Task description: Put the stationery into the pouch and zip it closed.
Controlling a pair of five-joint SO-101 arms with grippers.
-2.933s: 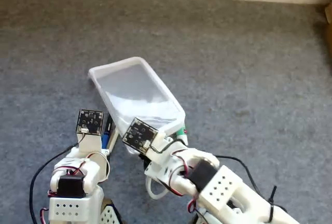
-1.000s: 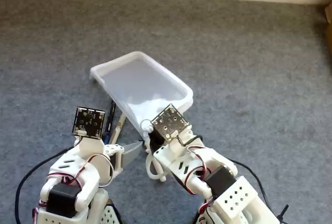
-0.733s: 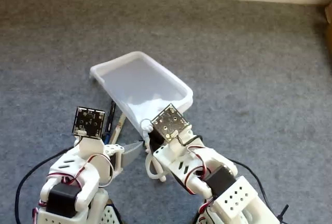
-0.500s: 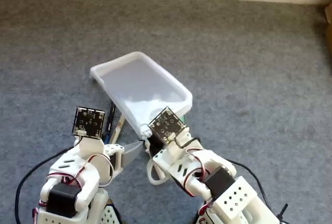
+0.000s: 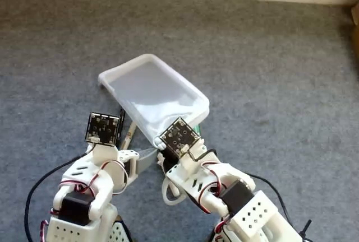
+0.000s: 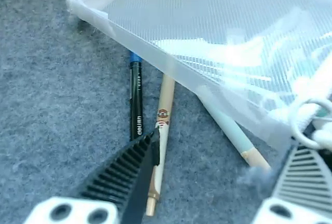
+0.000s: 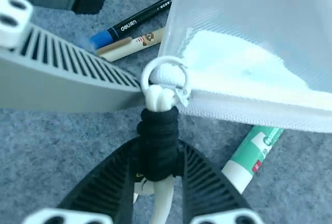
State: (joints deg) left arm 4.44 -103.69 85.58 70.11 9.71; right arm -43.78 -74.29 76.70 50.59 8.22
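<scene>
White mesh pouch [image 5: 151,93] lies mid-tabletop, the right tool [image 7: 158,151] clamped on its zip pull [image 7: 157,123]. Left tool [image 6: 225,146] hangs, fingers apart, over pens [image 6: 136,99] beside the pouch's near side.

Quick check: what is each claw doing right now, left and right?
Left claw: open, holding nothing.
Right claw: closed on the zipper pull.

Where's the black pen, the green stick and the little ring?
black pen [image 6: 136,99], left wrist view, middle of its barrel.
green stick [image 7: 257,154], right wrist view, its green label.
ring [image 7: 144,73], right wrist view, its rim.
</scene>
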